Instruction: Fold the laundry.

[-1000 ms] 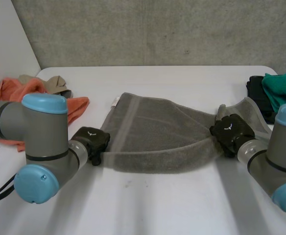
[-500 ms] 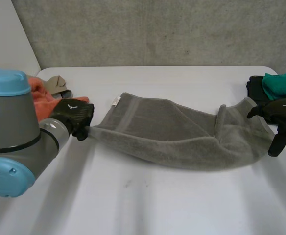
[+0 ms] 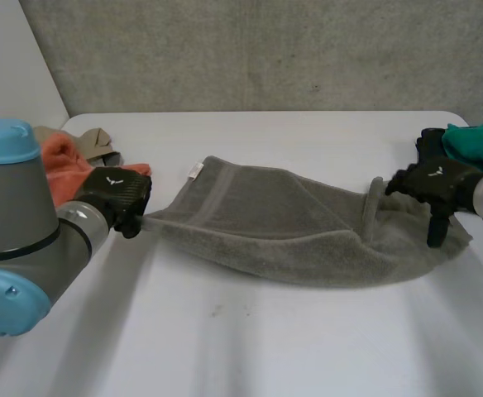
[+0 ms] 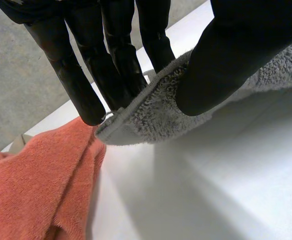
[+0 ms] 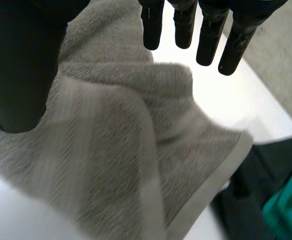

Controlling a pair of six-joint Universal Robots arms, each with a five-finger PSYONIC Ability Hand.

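The left arm (image 3: pixel 14 223) hides much of an orange cloth (image 3: pixel 59 157); a teal cloth (image 3: pixel 477 139) runs off the head view's edge, half covering a black cloth (image 3: pixel 428 142). The white tag (image 3: pixel 195 171) on the grey towel (image 3: pixel 291 223) is too small to read.

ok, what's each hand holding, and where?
Left hand pinches the grey towel at a corner, fingers against thumb. Right hand holds nothing, fingers straight over the towel's other end.
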